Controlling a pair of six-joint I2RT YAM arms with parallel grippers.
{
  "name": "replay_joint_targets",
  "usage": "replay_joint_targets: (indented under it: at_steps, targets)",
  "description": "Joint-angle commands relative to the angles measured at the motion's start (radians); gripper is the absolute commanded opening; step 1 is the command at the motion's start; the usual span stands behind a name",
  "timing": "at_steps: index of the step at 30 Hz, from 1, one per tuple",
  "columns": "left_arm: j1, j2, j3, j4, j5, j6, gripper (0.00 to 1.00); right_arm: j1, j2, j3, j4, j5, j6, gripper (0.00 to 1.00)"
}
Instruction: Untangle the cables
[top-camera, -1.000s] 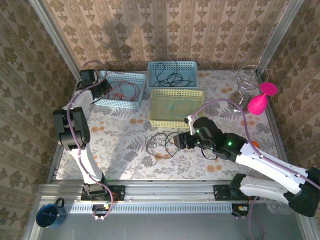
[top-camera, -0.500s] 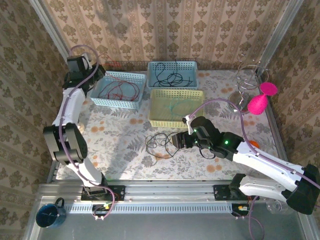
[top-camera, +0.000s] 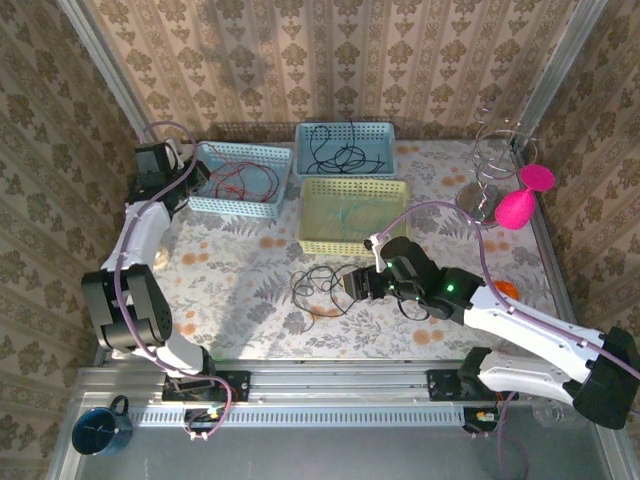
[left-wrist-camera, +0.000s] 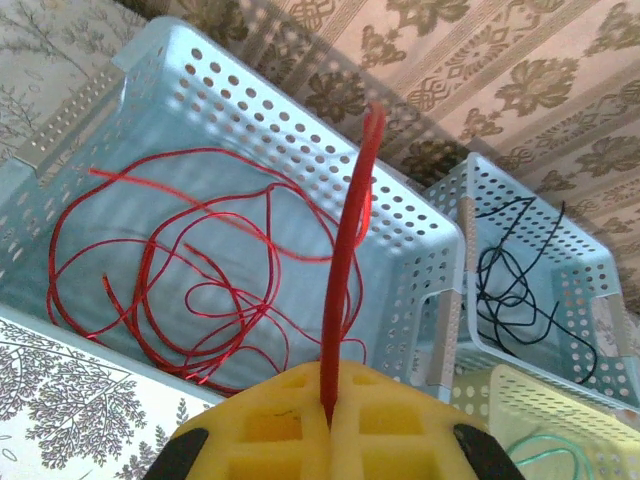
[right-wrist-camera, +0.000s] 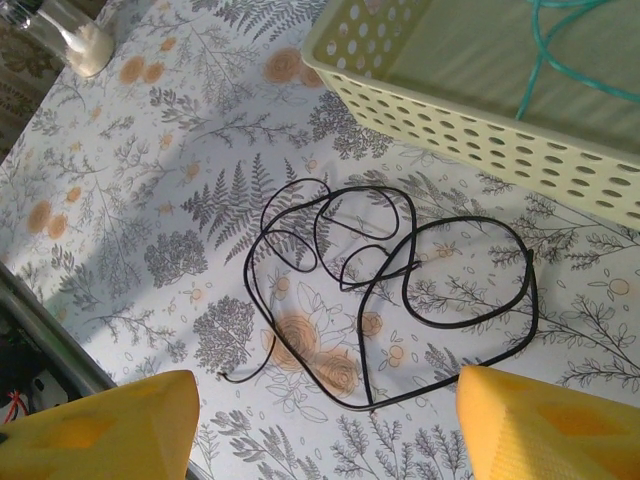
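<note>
1. Three baskets stand at the far side of the table (top-camera: 230, 270). From its middle, the left blue basket (top-camera: 235, 207) is at 10 o'clock, the far blue basket (top-camera: 345, 172) at 12 o'clock, and the yellow basket (top-camera: 340, 243) just near of that one.
2. Cables: a loose tangle of red cables (left-wrist-camera: 180, 270) lies in the left blue basket, and I cannot count its strands. The black cables (top-camera: 340, 155) lie in the far blue basket. One green cable (top-camera: 350, 212) lies in the yellow basket. One loose black cable (right-wrist-camera: 390, 270) lies coiled on the table, at 7 o'clock from the yellow basket.
3. Two arms, two grippers.
4. Since half a second ago, the left arm has drawn back. Its wrist has come back from against the back wall to the left end of the left blue basket. The right arm and the loose black cable look unchanged.
5. The left arm is folded at the elbow and reaches to 12 o'clock from its base. The left gripper (left-wrist-camera: 330, 395) is pressed closed on one red strand (left-wrist-camera: 350, 250), which rises from the pads over the left blue basket.
6. The right arm stretches toward 10 o'clock from its base, low over the table. The right gripper (right-wrist-camera: 325, 400) is spread wide and holds nothing. The loose black cable lies just ahead of it.
</note>
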Motion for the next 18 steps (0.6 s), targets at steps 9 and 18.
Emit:
replay_joint_targets:
  at_steps: [9, 18]
  targets:
    - [-0.026, 0.361, 0.259, 0.06, -0.012, -0.083, 0.0, -0.003, -0.038, -0.011, -0.015, 0.01, 0.02, 0.7]
    - [-0.099, 0.458, 0.26, 0.158, -0.177, -0.046, 0.1, -0.008, -0.031, 0.008, -0.045, 0.028, 0.015, 0.7]
